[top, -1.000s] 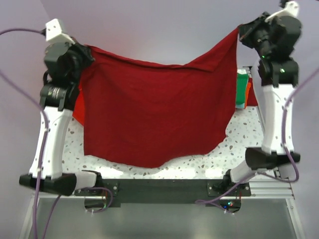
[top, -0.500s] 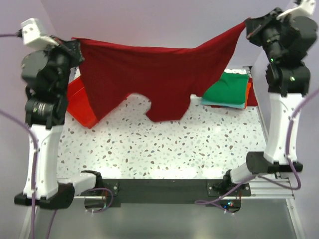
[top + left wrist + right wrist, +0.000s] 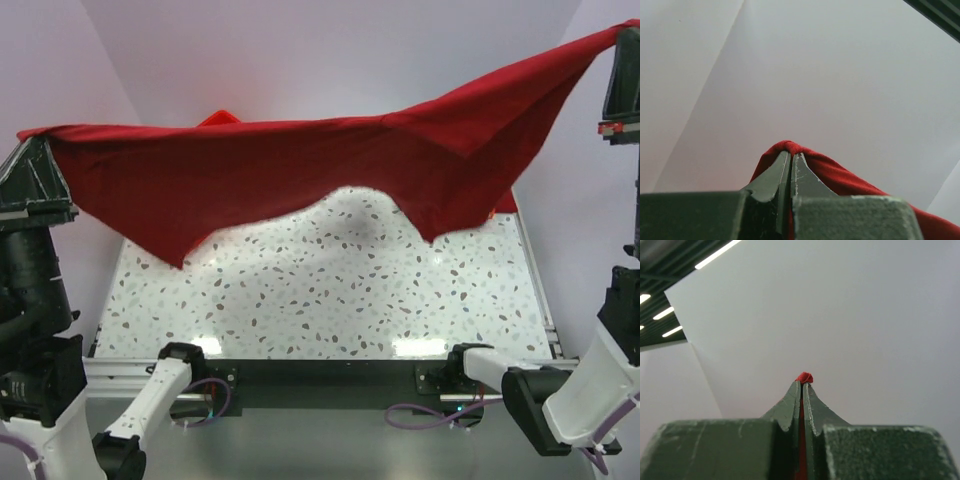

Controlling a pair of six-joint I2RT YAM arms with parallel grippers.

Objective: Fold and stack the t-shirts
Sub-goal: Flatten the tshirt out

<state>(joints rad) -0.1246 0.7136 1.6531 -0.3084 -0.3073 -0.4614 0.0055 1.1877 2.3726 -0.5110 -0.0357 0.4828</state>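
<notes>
Maroon t-shirt [image 3: 300, 170] stretched as a sagging sheet across the upper half of the overhead frame, hanging clear of the speckled table [image 3: 330, 290]. Left gripper [image 3: 791, 156], jaws pressed together, pinches the shirt's corner at the left edge. Right gripper [image 3: 802, 384], likewise clamped tight, pinches the opposite corner at the upper right.

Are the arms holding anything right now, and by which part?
Both hold the dark red t-shirt, stretched between them: left gripper pinching its left end, right gripper its right end.
</notes>
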